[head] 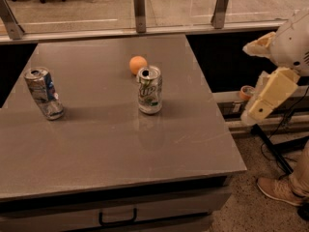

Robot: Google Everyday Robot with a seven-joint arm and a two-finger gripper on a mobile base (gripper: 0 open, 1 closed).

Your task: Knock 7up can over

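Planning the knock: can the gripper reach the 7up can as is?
Probably yes. The gripper hangs right of the table; nothing stands between it and the upright 7up can. The orange sits behind the can.

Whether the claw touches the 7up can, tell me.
Apart: camera view shows the claw right of the table, well clear of the 7up can.

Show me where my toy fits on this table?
Bare: the front half of the table, nearer than both cans, and the gap between the blue-marked can and the 7up can. Crowded: just behind the 7up can, by the orange. The gripper hangs off the table's right side.
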